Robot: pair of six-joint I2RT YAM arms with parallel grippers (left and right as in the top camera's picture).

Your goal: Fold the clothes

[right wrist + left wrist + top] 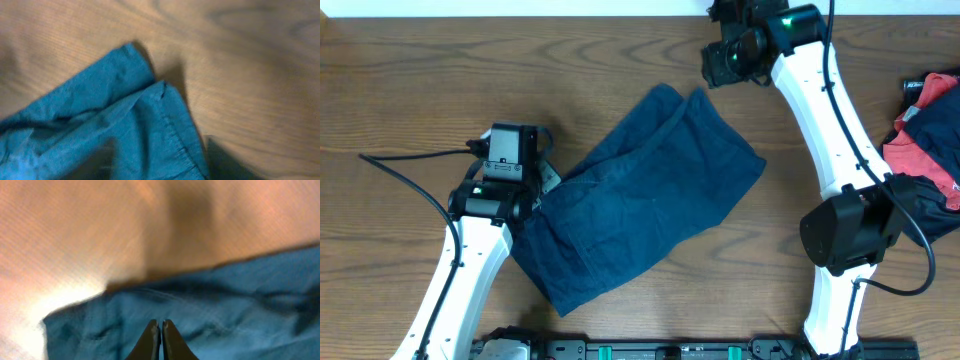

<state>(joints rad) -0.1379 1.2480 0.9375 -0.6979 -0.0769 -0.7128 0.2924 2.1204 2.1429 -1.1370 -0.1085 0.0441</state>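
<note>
Left claw (161,326) pressed together over the shorts (640,200).
We find them central on the tabletop (400,80), slanting seven to one o'clock; right claw (725,60) past their one-o'clock end, state we cannot tell.

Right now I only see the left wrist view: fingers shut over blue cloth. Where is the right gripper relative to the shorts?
Observer: The right gripper hangs by the far end of the shorts, close to the two hem corners and not over the middle.
Operator: How do the shorts lie overall?
Observer: Flat and diagonal on the table, running from the near left up to the far right. The left gripper is at their left edge.
Operator: Anything else nearby?
Observer: A heap of red and dark clothing lies at the table's right edge, apart from the shorts.
</note>
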